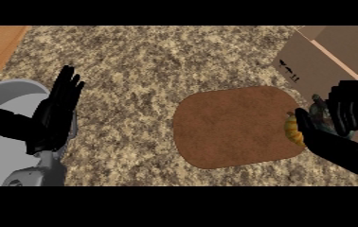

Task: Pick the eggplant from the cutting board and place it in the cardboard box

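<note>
Eggplant (293,129) gripped in my right hand (328,126) at cutting board (234,126) right edge, beside cardboard box (315,56); left hand (57,108) open.

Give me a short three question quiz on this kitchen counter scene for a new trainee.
1. True or false: the left hand holds something.
2. Which edge of the cutting board is the right hand at: A left, B right, C near?
3. What stands beyond the board at upper right?

Key: 1 false, it is open, fingers up. 2 B, curled round a partly hidden yellowish object. 3 the cardboard box.
</note>
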